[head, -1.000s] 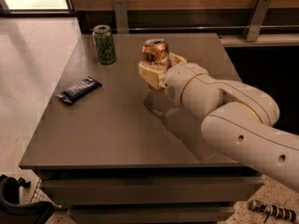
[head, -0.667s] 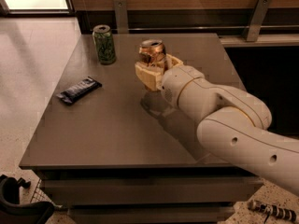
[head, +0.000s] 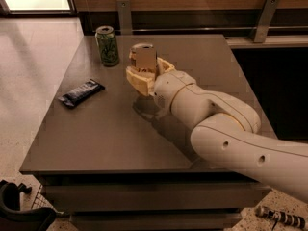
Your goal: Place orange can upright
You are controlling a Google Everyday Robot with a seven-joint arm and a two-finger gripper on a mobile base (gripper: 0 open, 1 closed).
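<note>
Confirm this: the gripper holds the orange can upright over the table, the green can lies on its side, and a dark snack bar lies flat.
Wrong on one point: the camera view shows the green can standing upright, not on its side. The gripper does hold the orange can upright over the table, and the dark snack bar lies flat.

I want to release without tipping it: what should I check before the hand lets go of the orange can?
1. Hand over mid-table, closed on orange can: ok.
2. Orange can upright in the grip: ok.
3. Can's base resting on the table: cannot tell, the hand hides it.
4. Green can stands apart from the hand: ok.
5. Snack bar lies away from the set-down spot: ok.
</note>
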